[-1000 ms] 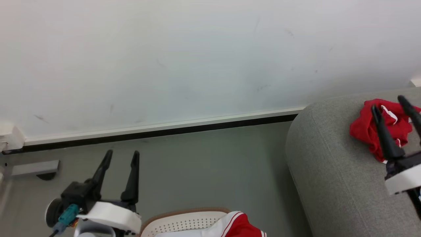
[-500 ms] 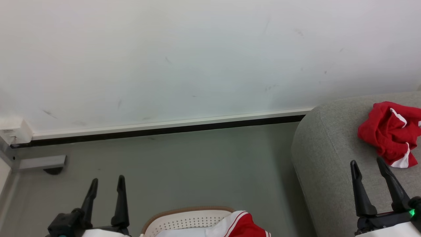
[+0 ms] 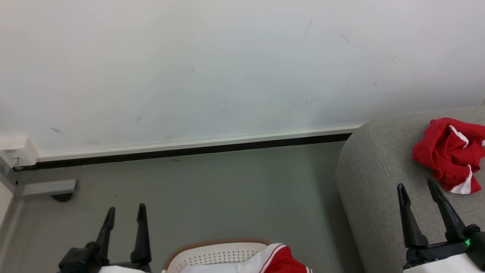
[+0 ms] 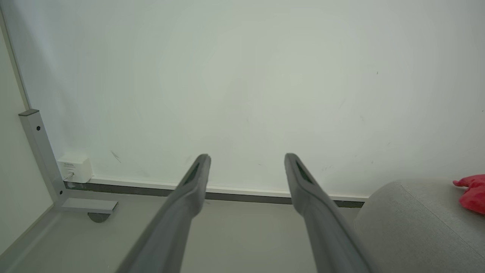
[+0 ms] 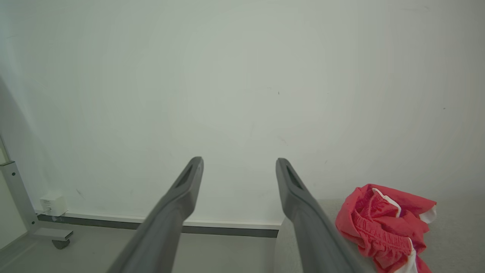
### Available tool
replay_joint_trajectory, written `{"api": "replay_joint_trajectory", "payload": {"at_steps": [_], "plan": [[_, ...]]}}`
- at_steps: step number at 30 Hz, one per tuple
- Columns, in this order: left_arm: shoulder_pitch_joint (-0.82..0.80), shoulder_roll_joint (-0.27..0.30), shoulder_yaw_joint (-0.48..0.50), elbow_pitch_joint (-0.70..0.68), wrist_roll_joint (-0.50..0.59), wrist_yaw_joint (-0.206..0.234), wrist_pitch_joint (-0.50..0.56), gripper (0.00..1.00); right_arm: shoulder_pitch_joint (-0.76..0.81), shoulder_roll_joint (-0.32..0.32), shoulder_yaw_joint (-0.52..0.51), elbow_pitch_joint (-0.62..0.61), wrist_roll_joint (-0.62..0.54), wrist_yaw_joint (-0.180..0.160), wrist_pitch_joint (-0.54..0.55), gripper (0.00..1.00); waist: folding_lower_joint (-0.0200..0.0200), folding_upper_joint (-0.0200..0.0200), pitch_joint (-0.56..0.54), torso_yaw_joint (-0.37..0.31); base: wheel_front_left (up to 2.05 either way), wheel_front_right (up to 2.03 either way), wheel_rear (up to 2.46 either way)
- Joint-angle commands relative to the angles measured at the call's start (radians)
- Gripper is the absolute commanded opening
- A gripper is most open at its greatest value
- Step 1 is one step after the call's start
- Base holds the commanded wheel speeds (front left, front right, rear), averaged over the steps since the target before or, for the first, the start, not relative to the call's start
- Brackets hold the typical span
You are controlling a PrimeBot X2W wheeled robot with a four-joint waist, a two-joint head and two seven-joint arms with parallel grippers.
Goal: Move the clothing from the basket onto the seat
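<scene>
Right pincer (image 3: pixel 416 184): spread, empty, above the seat (image 3: pixel 379 182).
Red garment (image 3: pixel 443 151): crumpled on seat, just beyond its fingertips, not touching.
Left pincer (image 3: pixel 126 207): spread, empty, beside basket (image 3: pixel 216 256).

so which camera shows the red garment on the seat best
Right wrist view: the red garment sits large and close, waistband and white trim clear. Head view shows it smaller, cut by the right edge; left wrist view, just a red sliver.
</scene>
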Motion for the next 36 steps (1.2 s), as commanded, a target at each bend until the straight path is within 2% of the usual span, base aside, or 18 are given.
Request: {"api": "replay_joint_trajectory", "payload": {"at_steps": [1, 14, 19, 27, 36], "plan": [[0.001, 0.000, 0.007, 0.004, 0.018, -0.004, 0.000, 1.00, -0.007, -0.001, 0.003, 0.006, -0.001, -0.002, 0.000, 1.00, 0.0000, 0.0000, 0.000, -0.001, 0.00, 0.00, 0.00], [-0.010, -0.024, 0.026, 0.017, 0.045, -0.038, -0.001, 1.00, -0.024, -0.001, 0.026, 0.014, 0.011, -0.002, 0.000, 1.00, 0.0000, 0.0000, 0.014, -0.019, 0.00, 0.00, 0.00], [-0.030, -0.027, 0.006, 0.026, 0.054, -0.055, -0.001, 1.00, -0.042, -0.009, 0.039, 0.009, 0.019, -0.002, 0.000, 1.00, 0.0000, 0.0000, 0.038, -0.034, 0.00, 0.00, 0.00], [-0.125, -0.029, -0.059, 0.095, 0.065, -0.093, -0.001, 1.00, -0.106, -0.019, 0.030, -0.028, 0.032, -0.002, 0.000, 1.00, 0.0000, 0.0000, 0.138, -0.072, 0.00, 0.00, 0.00], [-0.293, 0.010, -0.134, 0.287, 0.088, -0.125, 0.060, 1.00, -0.226, -0.024, 0.001, -0.074, 0.044, -0.002, 0.000, 1.00, 0.0000, 0.0000, 0.305, -0.154, 0.00, 0.00, 0.00]]}}
